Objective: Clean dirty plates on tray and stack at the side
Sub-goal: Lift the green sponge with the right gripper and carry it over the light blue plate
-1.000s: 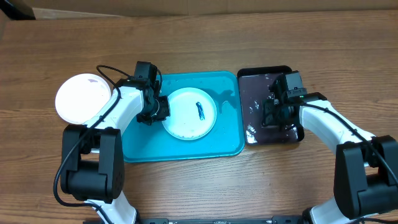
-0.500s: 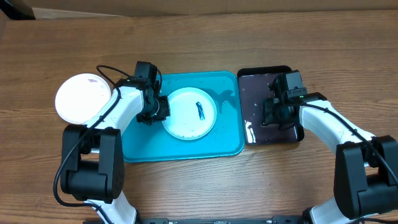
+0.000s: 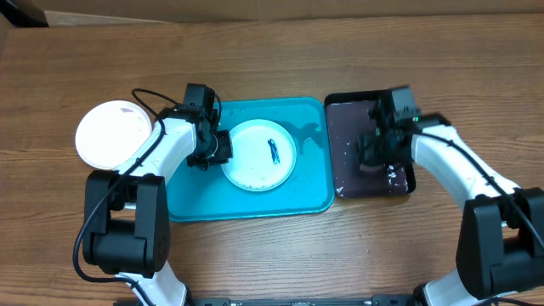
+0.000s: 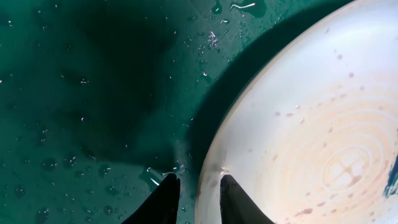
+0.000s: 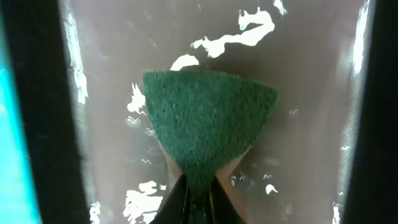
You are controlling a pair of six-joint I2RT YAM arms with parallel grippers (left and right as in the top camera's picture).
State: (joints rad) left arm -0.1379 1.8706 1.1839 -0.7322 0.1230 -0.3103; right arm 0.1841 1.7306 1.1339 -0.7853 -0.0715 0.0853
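Observation:
A white plate [image 3: 255,161] with a dark blue-green smear lies on the turquoise tray [image 3: 310,183]. My left gripper [image 3: 218,154] is part open at the plate's left rim. In the left wrist view its fingers [image 4: 198,182] straddle the rim of the plate [image 4: 311,137], one over the wet tray [image 4: 81,93]. My right gripper [image 3: 375,153] is shut on a green sponge [image 5: 208,118] and holds it over the black tray [image 3: 340,115] with a purple inside. The right wrist view shows its fingertips [image 5: 198,190] pinching the sponge's lower corner. A white plate [image 3: 109,134] lies on the table at the left.
The black tray's wet purple floor [image 5: 311,143] carries white foam patches. Its dark rim [image 5: 37,124] borders the turquoise tray. Bare wooden table [image 3: 280,255] lies in front of and behind both trays.
My right arm has shifted slightly back and up over the black tray with the sponge. The left arm and the plate have not moved.

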